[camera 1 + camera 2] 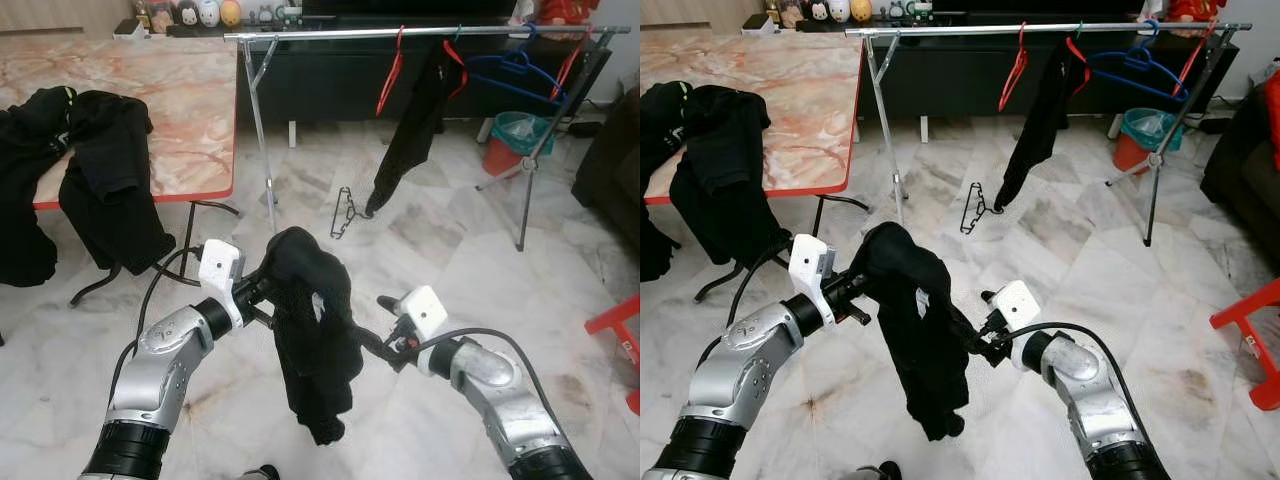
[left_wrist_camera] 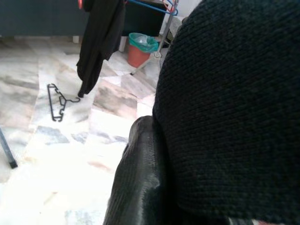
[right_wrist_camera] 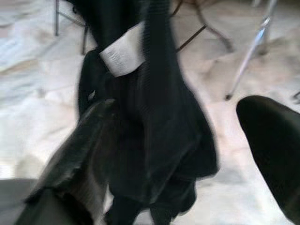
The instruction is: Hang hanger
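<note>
Black garment (image 1: 312, 335) draped between both claws, up close over pale marble floor (image 1: 440, 250).
Left claw (image 1: 268, 285) buried under cloth, grip unclear; right claw (image 3: 187, 140) gaping beside it. Black hanger (image 1: 343, 213) lies below the rail (image 1: 420, 33); marble surface (image 1: 170, 110) left, clothes heaped.

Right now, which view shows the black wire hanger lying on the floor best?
The left wrist view: the black wire hanger lies whole and unobstructed on the marble floor, beside the hanging black garment. Both eye views show it smaller and farther off, below the rack. In the right wrist view I cannot make it out.
</note>
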Robot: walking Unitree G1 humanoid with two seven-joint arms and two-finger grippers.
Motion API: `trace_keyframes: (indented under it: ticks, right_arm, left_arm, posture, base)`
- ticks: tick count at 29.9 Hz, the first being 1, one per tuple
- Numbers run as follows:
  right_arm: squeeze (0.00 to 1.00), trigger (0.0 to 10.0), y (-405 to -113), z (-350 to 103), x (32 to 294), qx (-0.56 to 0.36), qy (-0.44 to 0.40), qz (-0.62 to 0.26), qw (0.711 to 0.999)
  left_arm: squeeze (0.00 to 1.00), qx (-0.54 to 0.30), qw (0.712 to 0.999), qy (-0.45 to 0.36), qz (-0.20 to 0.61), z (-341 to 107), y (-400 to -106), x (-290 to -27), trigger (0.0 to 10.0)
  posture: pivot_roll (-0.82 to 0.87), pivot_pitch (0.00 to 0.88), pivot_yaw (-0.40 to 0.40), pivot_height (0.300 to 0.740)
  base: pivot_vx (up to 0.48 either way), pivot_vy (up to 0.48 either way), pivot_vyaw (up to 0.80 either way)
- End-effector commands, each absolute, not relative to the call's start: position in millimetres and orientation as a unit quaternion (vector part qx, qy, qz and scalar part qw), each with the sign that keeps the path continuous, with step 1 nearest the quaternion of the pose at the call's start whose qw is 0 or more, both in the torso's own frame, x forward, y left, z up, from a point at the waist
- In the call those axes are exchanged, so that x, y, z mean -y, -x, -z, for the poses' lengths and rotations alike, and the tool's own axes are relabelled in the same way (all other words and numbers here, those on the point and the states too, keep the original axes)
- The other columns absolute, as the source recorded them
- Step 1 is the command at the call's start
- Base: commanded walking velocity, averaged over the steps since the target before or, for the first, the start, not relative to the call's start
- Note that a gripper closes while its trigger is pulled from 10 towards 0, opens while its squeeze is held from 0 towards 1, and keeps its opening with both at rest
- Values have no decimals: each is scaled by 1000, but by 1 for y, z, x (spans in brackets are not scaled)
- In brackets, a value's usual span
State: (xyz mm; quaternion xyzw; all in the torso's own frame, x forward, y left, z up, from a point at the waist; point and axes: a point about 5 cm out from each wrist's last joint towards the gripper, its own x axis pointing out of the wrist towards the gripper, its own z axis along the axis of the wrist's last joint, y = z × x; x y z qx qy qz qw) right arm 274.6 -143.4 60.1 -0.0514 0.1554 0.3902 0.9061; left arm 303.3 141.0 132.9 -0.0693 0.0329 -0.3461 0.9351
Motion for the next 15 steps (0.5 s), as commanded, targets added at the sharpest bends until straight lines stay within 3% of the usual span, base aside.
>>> trace_keyframes:
  ticks: [1,5,6,7,15]
  right_arm:
    - [1000,10000,-268,-67,137,-137,37,-428,892]
    - [1000,10000,-257,-72,130,-130,18,-483,866]
    - [933,10000,-259,-70,131,-130,28,-478,868]
    - [0,10000,-261,-69,132,-130,30,-467,874]
    - [0,10000,-273,-69,133,-119,46,-435,891]
  left_arm:
    - [0,-12,932,69,356,-144,-301,-141,10000]
    - [0,-16,928,73,366,-143,-300,-137,10000]
    - [0,-17,927,74,368,-142,-300,-136,10000]
    - [0,-18,925,76,371,-142,-299,-135,10000]
    - [0,-24,914,82,397,-143,-294,-132,10000]
  posture:
    - [4,74,2,740]
    - [2,74,3,740]
    - [1,74,3,740]
    - [0,73,4,740]
    - [7,72,4,740]
  base:
    - [0,0,0]
    - [0,0,0]
    - [0,0,0]
    - [0,0,0]
    - [0,0,0]
